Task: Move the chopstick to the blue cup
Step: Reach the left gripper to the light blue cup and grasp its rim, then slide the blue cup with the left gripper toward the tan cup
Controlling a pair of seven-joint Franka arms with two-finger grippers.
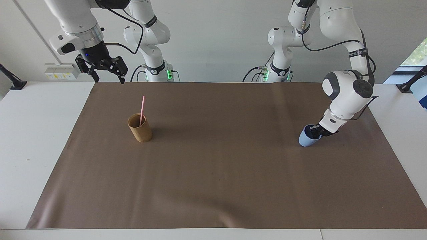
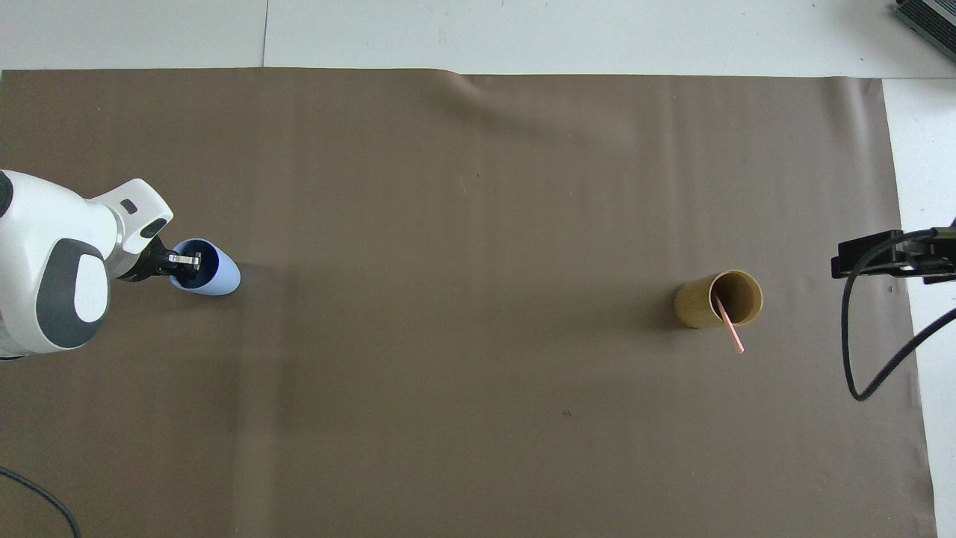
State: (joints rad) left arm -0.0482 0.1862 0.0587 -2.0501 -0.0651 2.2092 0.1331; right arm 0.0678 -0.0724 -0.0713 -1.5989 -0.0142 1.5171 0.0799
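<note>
We note left gripper (image 1: 315, 132) jaws clamped on blue cup (image 1: 306, 140) rim, cup upright on mat. Right gripper (image 1: 106, 74) jaws wide, empty, waiting above surface corner. Chopstick (image 1: 142, 110) stands in tan cup (image 1: 140, 128), well apart. Risk, in our judgement: rim pinch slips, cup topples or rolls.

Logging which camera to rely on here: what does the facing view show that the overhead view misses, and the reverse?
Facing view only: the right gripper whole, open, raised above the table's edge at the right arm's end, and both arm bases.

Overhead view only: the dark inside of the small light-blue cup.

Both: the left gripper shut on that cup's rim, and the thin pink chopstick standing in the tan-brown cylindrical cup.
</note>
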